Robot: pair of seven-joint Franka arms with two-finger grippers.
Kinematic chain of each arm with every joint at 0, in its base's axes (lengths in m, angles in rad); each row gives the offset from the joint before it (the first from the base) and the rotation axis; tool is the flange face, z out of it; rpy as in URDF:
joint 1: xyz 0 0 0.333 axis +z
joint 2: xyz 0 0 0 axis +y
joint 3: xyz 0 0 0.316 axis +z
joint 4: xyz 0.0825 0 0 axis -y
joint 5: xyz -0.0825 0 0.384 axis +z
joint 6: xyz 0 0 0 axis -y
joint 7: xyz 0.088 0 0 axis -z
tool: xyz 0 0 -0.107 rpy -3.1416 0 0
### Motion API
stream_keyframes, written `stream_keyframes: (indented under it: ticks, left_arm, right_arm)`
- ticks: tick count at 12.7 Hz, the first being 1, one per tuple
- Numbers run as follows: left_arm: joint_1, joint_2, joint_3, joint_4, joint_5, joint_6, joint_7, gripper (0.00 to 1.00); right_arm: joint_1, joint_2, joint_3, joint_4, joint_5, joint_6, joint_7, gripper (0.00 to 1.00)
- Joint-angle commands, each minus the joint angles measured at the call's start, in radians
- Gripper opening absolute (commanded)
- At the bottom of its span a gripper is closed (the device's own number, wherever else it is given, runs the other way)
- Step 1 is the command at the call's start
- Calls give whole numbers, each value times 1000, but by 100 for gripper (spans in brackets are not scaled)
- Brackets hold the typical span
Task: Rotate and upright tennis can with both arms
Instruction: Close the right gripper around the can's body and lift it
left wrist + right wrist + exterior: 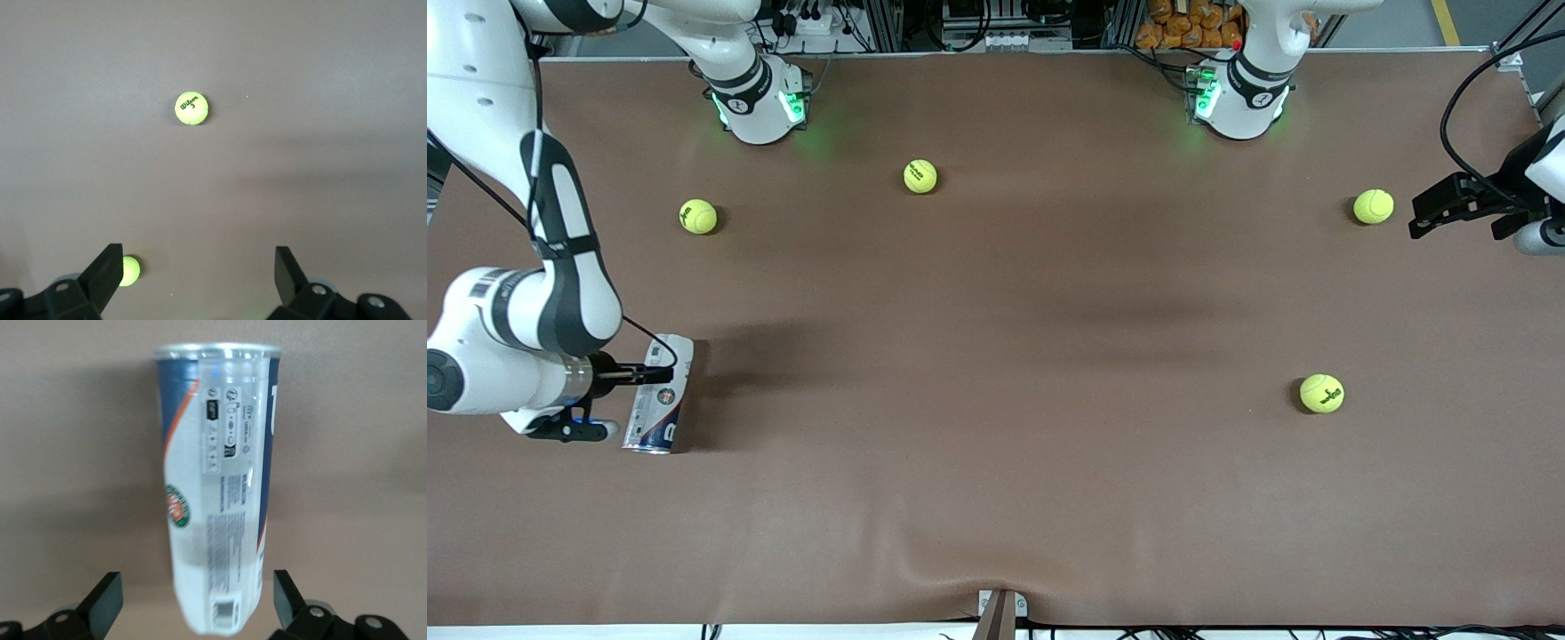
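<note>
A wide table (996, 498) covered in a brown, slightly wrinkled sheet fills the scene, evenly lit with soft shadows. Along its top edge stand metal frames, cables (818, 22) and an orange heap (1192, 22); grey floor shows past one corner.

The tennis can (217, 487) looks like glossy clear plastic with a printed paper label and a silvery metal rim. The tennis balls (1321, 393) look fuzzy, like felt. The brown table cover (996, 498) is matt and smooth.

Both grippers, right (660, 373) and left (1416, 222), jaws wide.
</note>
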Motion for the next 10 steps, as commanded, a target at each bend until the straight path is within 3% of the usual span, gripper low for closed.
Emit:
stream_keyframes:
  ticks: [1, 10]
  left_arm:
    - [9, -2, -5, 2, 1, -9, 24, 100]
    - [14, 4, -5, 6, 0, -9, 24, 100]
  right_arm:
    - [-41, 46, 18, -16, -4, 51, -77, 100]
    - [-35, 111, 18, -15, -4, 154, -119, 100]
